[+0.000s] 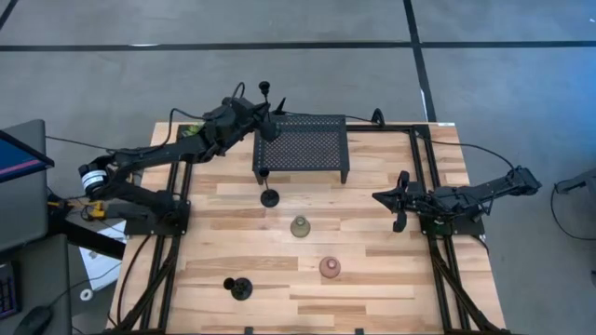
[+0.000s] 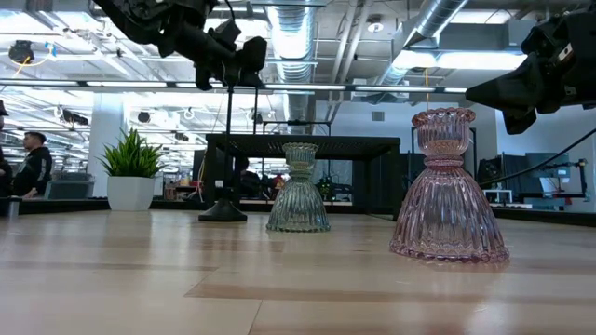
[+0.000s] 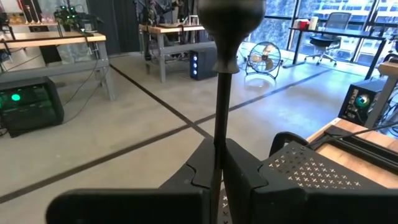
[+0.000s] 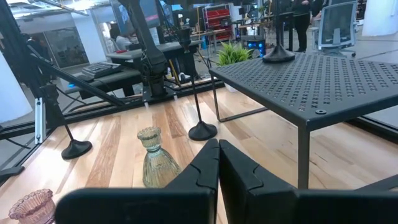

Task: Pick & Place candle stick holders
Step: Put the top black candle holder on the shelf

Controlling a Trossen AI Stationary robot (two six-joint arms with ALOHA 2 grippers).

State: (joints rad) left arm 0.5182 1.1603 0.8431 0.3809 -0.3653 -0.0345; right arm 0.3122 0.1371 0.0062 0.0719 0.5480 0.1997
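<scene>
My left gripper (image 1: 268, 126) (image 3: 217, 155) is at the far left corner of the black perforated stand (image 1: 301, 147), shut on a slim black stemmed holder (image 3: 229, 25). That holder's round base (image 4: 278, 55) shows on the stand's top. A second black holder (image 1: 269, 196) stands on its base in front of the stand, and a third (image 1: 239, 288) stands near the left front. The greenish bell holder (image 1: 300, 226) and the pinkish one (image 1: 330, 268) stand mid-table. My right gripper (image 1: 400, 200) (image 4: 217, 152) is shut and empty at the table's right. My left gripper pinches the black holder's stem (image 3: 217, 127) between its two fingers, well below the cup at its top. The fingers are about level, come from the table's left side and lie across the stem. The holder is upright; whether its base bears on the stand I cannot tell.
A small green potted plant (image 2: 132, 163) stands at the table's far left, behind my left arm. A black frame rail (image 1: 428, 177) runs along the table's right side beside my right arm. People show in the room beyond the table (image 2: 37, 158).
</scene>
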